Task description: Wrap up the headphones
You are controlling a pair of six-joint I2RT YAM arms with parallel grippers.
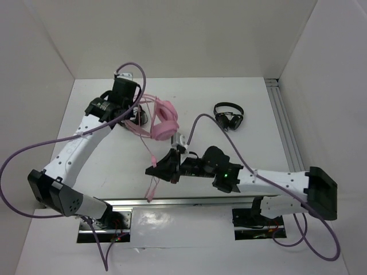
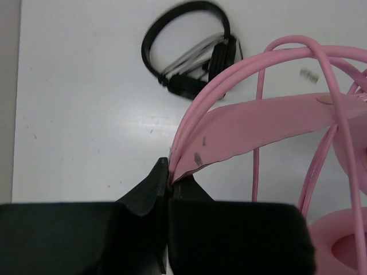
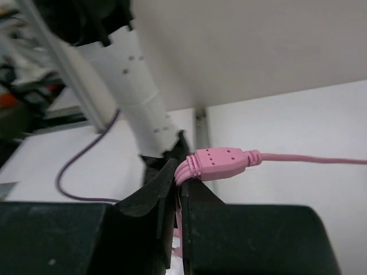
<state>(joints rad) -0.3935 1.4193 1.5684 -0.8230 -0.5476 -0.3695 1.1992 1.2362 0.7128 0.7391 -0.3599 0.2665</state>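
My left gripper (image 2: pixel 168 179) is pinched on the headband (image 2: pixel 258 123) of the big pink padded headphones (image 1: pixel 163 130) at the far left, my right gripper (image 3: pixel 178 173) nips their thin pink cable (image 3: pixel 309 158) nearer me, and 1 hard tug could slip either grip loose.

You have a left arm (image 1: pixel 71 153) and a right arm (image 1: pixel 281 182) in white shells between black joints, each trailed by a looping lilac cable (image 1: pixel 23 154), with a green light (image 1: pixel 225 175) glowing on the right one, and the left pincer (image 2: pixel 168 172) and right pincer (image 3: pixel 178 172) are matte black wedges.
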